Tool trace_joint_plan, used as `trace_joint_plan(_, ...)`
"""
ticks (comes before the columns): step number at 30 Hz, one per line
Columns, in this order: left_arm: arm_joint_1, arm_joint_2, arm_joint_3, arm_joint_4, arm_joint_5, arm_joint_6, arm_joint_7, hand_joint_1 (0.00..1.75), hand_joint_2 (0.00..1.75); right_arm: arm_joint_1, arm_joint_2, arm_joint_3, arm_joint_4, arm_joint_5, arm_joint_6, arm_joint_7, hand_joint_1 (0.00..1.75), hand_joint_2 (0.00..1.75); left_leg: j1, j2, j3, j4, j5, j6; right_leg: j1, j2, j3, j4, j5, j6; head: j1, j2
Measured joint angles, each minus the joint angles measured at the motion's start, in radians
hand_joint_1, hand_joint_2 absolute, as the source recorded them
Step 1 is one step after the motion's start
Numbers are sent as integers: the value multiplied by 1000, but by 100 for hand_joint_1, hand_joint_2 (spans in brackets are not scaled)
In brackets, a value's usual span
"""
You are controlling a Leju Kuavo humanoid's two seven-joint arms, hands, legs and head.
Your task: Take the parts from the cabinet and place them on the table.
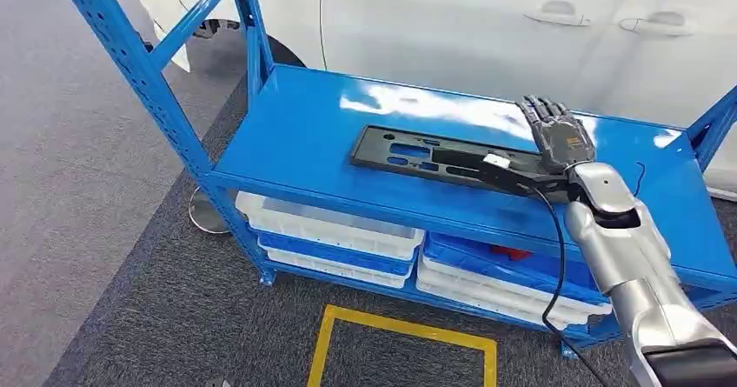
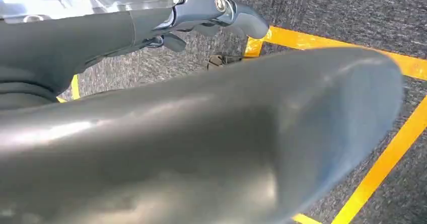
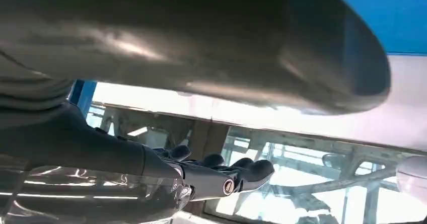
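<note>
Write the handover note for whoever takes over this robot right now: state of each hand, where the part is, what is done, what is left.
Right hand: over the far right of the blue shelf top, fingers extended, holding nothing; it sits at the right end of the black part.
Left hand: hanging over grey carpet and yellow floor marking, empty, fingers extended.
Black part: lying flat on the shelf top, not gripped.
White and blue trays: stacked on the shelf below.
Done: nothing moved yet.
Left: grip the black part, lift it, carry it to the table.
</note>
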Motion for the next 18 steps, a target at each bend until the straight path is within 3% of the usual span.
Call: trace_joint_plan(18, 0, 0, 0, 0, 5, 12, 15, 0, 0, 149, -23, -78, -114, 6, 32, -2, 0, 0, 1, 1, 1, -1, 1, 1, 1, 0, 0, 0, 0, 1, 0, 0)
